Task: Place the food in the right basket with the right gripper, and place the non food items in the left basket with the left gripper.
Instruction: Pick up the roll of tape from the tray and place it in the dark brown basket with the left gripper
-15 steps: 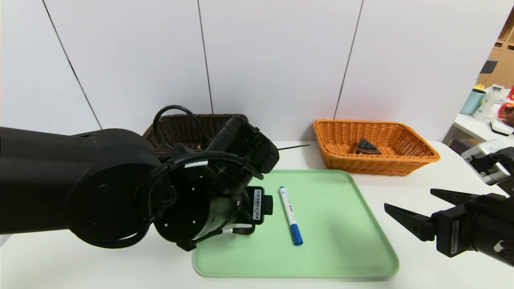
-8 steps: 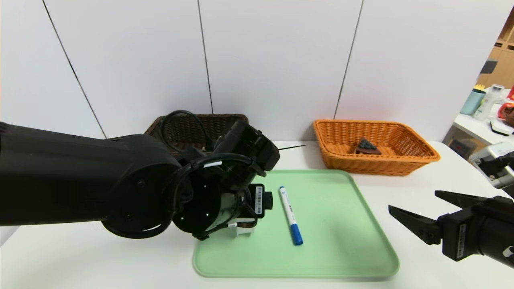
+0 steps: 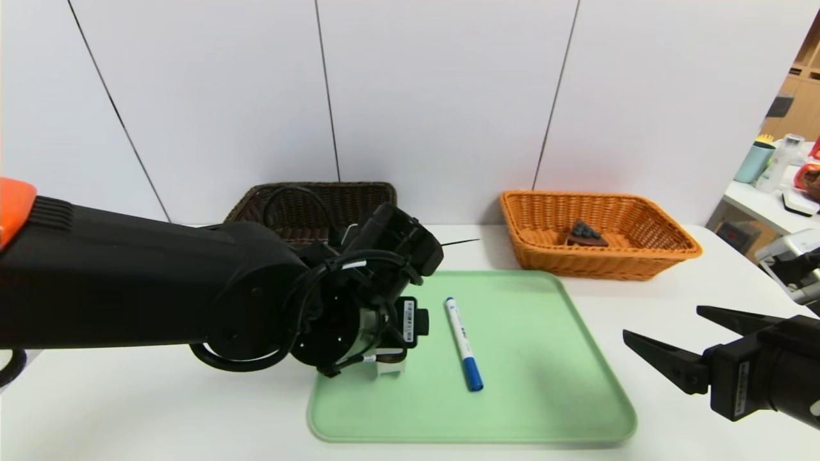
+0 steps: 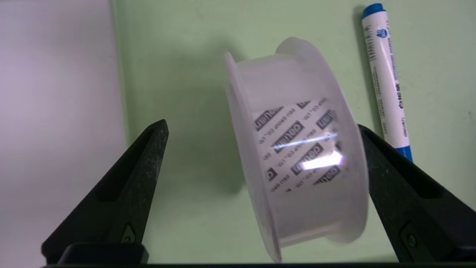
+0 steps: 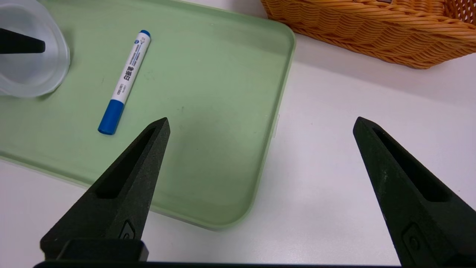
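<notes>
Head view forward, down; wrist views close, sharing marker [image 4: 388,82].

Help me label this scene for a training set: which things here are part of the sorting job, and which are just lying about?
Part of the job:
- cake slice, in the orange basket
- tape roll, between the left gripper's open fingers
- marker
- dark basket
- right gripper, open beside the tray

Just lying about:
- blue-green cup
- clear bottle

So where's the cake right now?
In the head view, the cake sits inside the orange wicker basket, on the right, behind the green tray.
</notes>
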Available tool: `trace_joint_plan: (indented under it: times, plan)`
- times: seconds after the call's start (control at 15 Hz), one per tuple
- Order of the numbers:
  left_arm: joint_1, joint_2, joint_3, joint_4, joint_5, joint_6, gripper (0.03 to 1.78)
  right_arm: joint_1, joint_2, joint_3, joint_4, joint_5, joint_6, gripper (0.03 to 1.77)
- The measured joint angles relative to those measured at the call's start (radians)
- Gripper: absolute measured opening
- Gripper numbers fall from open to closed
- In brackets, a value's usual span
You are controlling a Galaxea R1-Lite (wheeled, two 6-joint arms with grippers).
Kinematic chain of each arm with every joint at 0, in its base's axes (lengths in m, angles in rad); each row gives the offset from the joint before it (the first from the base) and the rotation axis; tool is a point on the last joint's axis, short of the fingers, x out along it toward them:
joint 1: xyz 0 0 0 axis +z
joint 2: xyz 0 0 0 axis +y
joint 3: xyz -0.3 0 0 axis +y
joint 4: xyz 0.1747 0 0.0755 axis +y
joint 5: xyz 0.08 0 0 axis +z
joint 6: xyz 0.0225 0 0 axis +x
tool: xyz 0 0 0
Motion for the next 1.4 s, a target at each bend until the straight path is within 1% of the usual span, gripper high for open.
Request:
trace_joint_plan:
  times: [0.13,0.27,0.33,0.47,0.6,0.67,1.13,1.27,1.4]
  plan:
    - [0.003,0.004,0.003,0.000,0.000,-0.011,1.68,0.000,0.000,0.000,0.000,0.001,0.000,1.70]
    - [0.003,0.004,0.008,-0.001,0.006,-0.007,1.32,0.000,0.000,0.000,0.000,0.000,0.000,1.70]
    - [0.003,0.003,0.009,-0.001,0.008,-0.006,1.18,0.000,0.000,0.000,0.000,0.000,-0.001,1.70]
    - [0.001,0.002,0.010,-0.001,0.011,-0.007,0.93,0.000,0.000,0.000,0.000,0.000,0.000,1.70]
    - [0.002,0.001,0.011,-0.001,0.012,-0.007,0.73,0.000,0.000,0.001,0.000,0.000,0.000,1.70]
    - [0.002,0.000,0.012,0.000,0.012,-0.007,0.58,0.000,0.000,0.001,0.000,0.000,0.000,1.70]
    - [-0.002,-0.036,0.012,0.000,0.027,0.003,0.58,0.002,0.001,0.001,0.000,0.000,-0.001,1.70]
    - [-0.011,-0.063,0.009,0.000,0.053,0.018,0.58,0.003,0.003,0.000,0.000,0.000,-0.002,1.70]
    - [-0.017,-0.098,0.003,0.000,0.087,0.061,0.58,0.004,0.005,-0.001,0.000,0.000,-0.003,1.70]
